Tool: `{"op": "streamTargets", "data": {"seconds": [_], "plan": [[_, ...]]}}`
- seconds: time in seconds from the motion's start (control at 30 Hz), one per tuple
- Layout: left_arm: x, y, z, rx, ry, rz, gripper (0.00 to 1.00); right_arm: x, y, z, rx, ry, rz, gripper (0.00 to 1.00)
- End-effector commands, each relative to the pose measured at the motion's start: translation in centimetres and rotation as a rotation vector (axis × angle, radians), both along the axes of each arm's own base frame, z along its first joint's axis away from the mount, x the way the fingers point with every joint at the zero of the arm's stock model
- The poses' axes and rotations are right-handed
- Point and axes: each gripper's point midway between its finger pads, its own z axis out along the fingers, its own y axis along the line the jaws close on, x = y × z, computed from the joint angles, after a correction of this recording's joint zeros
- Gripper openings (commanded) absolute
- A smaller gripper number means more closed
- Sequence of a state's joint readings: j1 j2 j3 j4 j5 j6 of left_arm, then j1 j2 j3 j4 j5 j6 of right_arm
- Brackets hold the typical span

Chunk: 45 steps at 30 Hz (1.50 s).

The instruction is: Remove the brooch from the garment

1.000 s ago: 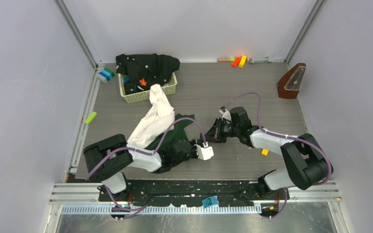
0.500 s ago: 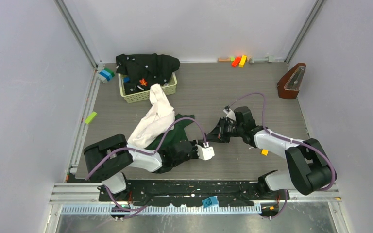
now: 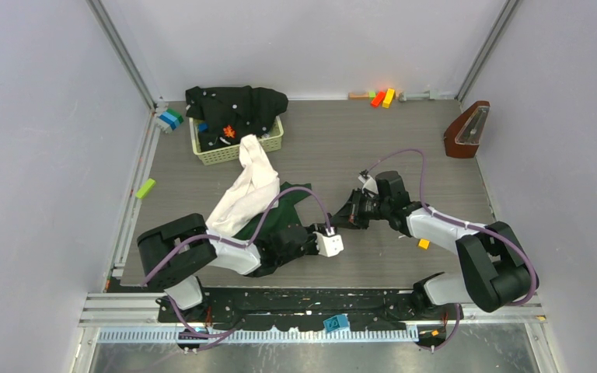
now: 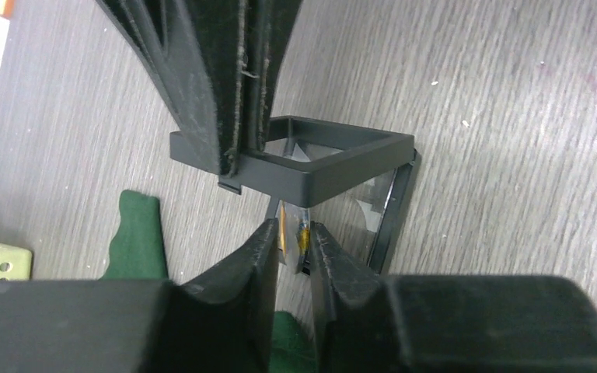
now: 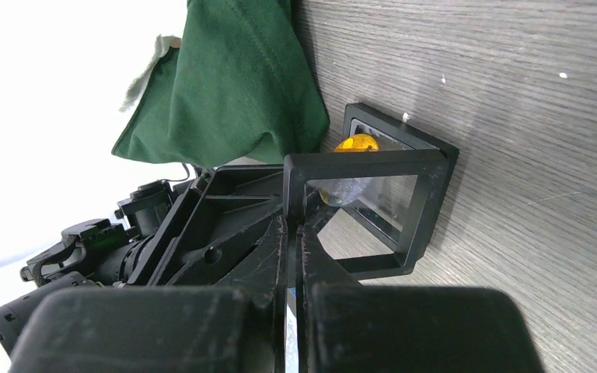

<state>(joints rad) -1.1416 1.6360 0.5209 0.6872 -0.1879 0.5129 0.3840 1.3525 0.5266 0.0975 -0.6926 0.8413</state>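
Grey wood-grain worktop [image 3: 334, 148], pale bare walls on three sides. Far-left corner: perforated basket [image 3: 276, 144] holding a black speckled garment [image 3: 237, 105]. Far-right corner: metronome [image 3: 466, 130].

Cream-and-green garment [image 3: 253, 183] trails from the basket toward the near edge, left of centre, passing under the left arm. Brooch [image 4: 301, 233], amber, is off the cloth, between the left fingers [image 4: 258, 252], which are opening to let it go. It sits over a black box base [image 4: 392, 210] just beside the green hem, mid worktop toward the near edge. Right fingers [image 5: 268, 260] pressed tight on the raised lid frame [image 5: 365, 163].

Judgement: removal looks done, boxing in hand. To do it well, hold the lid high and steady and release the brooch onto the middle of the clear membrane. Spread the left fingers clear of it, and draw them straight back before the lid drops.
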Motion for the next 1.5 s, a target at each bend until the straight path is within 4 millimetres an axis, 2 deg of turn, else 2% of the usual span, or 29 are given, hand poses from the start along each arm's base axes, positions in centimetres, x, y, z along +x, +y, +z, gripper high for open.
{"op": "streamTargets", "data": {"seconds": [0.0, 0.1, 0.33, 0.43, 0.5, 0.6, 0.77, 0.9, 1.27, 1.47], "plan": [[-0.8, -1.3, 1.0, -0.059, 0.035, -0.046, 0.29, 0.5, 0.0, 0.8, 0.013, -0.043, -0.005, 0.01], [-1.2, -1.4, 1.6, -0.082, 0.054, -0.062, 0.40, 0.6, 0.0, 0.9, 0.012, -0.046, -0.009, 0.01], [-2.8, -0.8, 3.7, -0.175, 0.117, -0.074, 0.53, 1.1, -1.0, 0.7, -0.082, -0.062, -0.026, 0.01], [-2.5, 0.3, 4.9, -0.237, 0.165, -0.031, 0.58, 1.1, -1.6, 0.4, -0.137, -0.054, -0.037, 0.00], [-2.0, 1.1, 5.3, -0.284, 0.287, 0.028, 0.58, 1.3, -2.0, 0.3, -0.165, -0.056, -0.044, 0.01], [-0.1, 2.5, 5.2, -0.326, 0.462, 0.153, 0.59, 1.7, -2.4, 0.5, -0.199, -0.072, -0.054, 0.01], [1.3, 2.8, 4.3, -0.329, 0.640, 0.255, 0.53, 2.4, -3.1, -0.1, -0.272, -0.067, -0.079, 0.01], [1.8, 2.9, 3.3, -0.279, 0.677, 0.300, 0.49, 3.1, -3.2, -0.9, -0.313, -0.064, -0.094, 0.01], [2.4, 3.9, 3.4, -0.291, 0.655, 0.335, 0.49, 5.8, -2.3, -2.8, -0.428, -0.044, -0.096, 0.01], [2.6, 4.4, 3.5, -0.281, 0.638, 0.357, 0.49, 7.9, -2.7, -3.2, -0.507, -0.070, -0.123, 0.01]]}}
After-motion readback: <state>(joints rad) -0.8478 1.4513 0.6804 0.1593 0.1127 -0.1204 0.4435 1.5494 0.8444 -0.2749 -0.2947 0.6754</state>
